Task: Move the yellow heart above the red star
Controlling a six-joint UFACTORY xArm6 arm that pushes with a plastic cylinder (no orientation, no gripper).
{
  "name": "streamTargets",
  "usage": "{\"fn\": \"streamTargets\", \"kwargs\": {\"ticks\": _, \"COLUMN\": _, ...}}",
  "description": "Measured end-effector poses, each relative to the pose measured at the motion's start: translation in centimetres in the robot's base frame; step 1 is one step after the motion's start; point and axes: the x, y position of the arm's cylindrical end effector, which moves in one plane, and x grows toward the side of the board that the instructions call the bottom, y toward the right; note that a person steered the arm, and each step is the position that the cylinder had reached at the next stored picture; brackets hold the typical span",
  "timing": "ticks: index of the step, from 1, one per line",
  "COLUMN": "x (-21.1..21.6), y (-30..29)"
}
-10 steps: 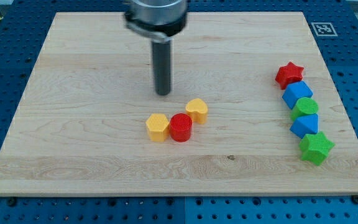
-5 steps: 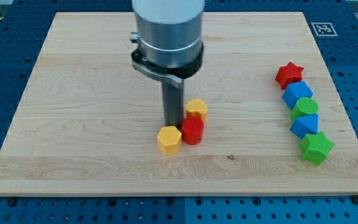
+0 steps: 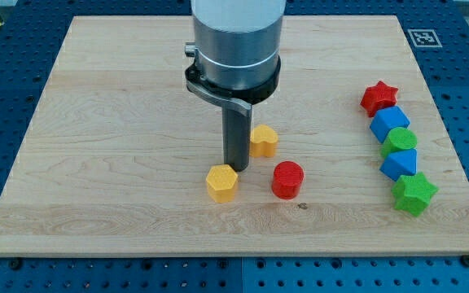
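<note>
The yellow heart (image 3: 263,140) lies near the board's middle. My tip (image 3: 236,168) stands just to its left and slightly below, close to or touching it. The red star (image 3: 379,98) is at the view's right, at the top of a column of blocks. A yellow hexagon (image 3: 221,182) lies just below-left of my tip. A red cylinder (image 3: 287,180) lies below-right of the heart, apart from it.
Below the red star run a blue block (image 3: 389,124), a green round block (image 3: 400,142), a blue block (image 3: 399,163) and a green star (image 3: 414,194). The wooden board (image 3: 96,98) has a marker tag (image 3: 422,37) at its top right corner.
My tip came across the table from beyond the three blocks and moved right between them. The red cylinder slid right and down, the yellow hexagon slid slightly down-right, and the yellow heart shifted slightly right.
</note>
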Motion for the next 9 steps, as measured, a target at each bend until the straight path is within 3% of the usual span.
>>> {"fn": "streamTargets", "kwargs": {"ticks": 4, "x": -0.1, "y": 2.5}}
{"fn": "streamTargets", "kwargs": {"ticks": 7, "x": -6.8, "y": 3.1}}
{"fn": "streamTargets", "kwargs": {"ticks": 9, "x": -6.2, "y": 4.5}}
